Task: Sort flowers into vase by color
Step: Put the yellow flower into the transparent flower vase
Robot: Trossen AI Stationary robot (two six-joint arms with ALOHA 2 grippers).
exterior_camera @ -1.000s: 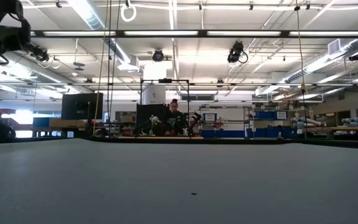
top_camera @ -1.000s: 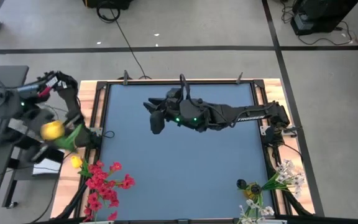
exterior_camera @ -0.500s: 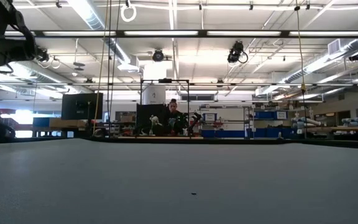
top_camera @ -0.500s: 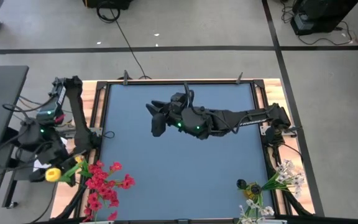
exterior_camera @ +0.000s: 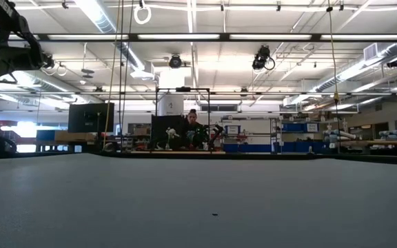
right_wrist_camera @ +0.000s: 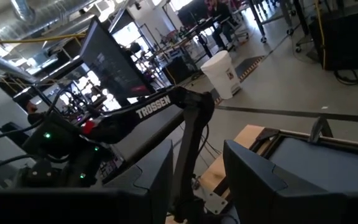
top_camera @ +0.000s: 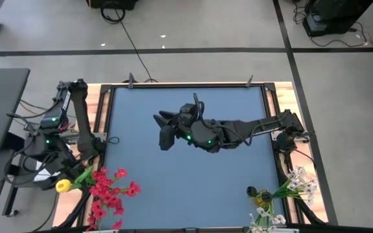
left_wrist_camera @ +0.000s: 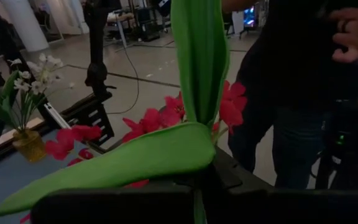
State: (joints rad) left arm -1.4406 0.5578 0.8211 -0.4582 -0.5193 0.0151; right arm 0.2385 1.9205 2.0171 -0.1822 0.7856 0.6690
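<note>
My left gripper (top_camera: 72, 179) hangs past the table's left edge, shut on a yellow tulip (top_camera: 63, 186) with broad green leaves (left_wrist_camera: 194, 74). Red flowers (top_camera: 109, 191) stand in a bunch at the table's near left corner, just to the right of the tulip. White flowers (top_camera: 294, 184) stand in a yellow vase (top_camera: 264, 195) at the near right corner. My right gripper (top_camera: 164, 134) hovers open over the middle of the blue table (top_camera: 193, 175), nothing between its fingers (right_wrist_camera: 253, 180). My left gripper pinches the tulip's green stem (left_wrist_camera: 197, 208) between its two fingers, just below the leaves; the fingers come at it nearly level from the table's left side and lie across it. The tulip is lifted clear, its blossom on the near left side of the gripper.
A person (left_wrist_camera: 303, 93) in dark clothes stands close beyond the red flowers, off the table's near left corner. Wooden rails and a dark frame (top_camera: 102, 116) edge the table. The blue top between the two flower bunches is bare.
My left gripper has sunk and swung toward the table's near edge, carrying the yellow tulip down beside the red flowers; it has also rolled somewhat. My right arm has swung slightly toward the near edge, its fingers as far apart as before.
</note>
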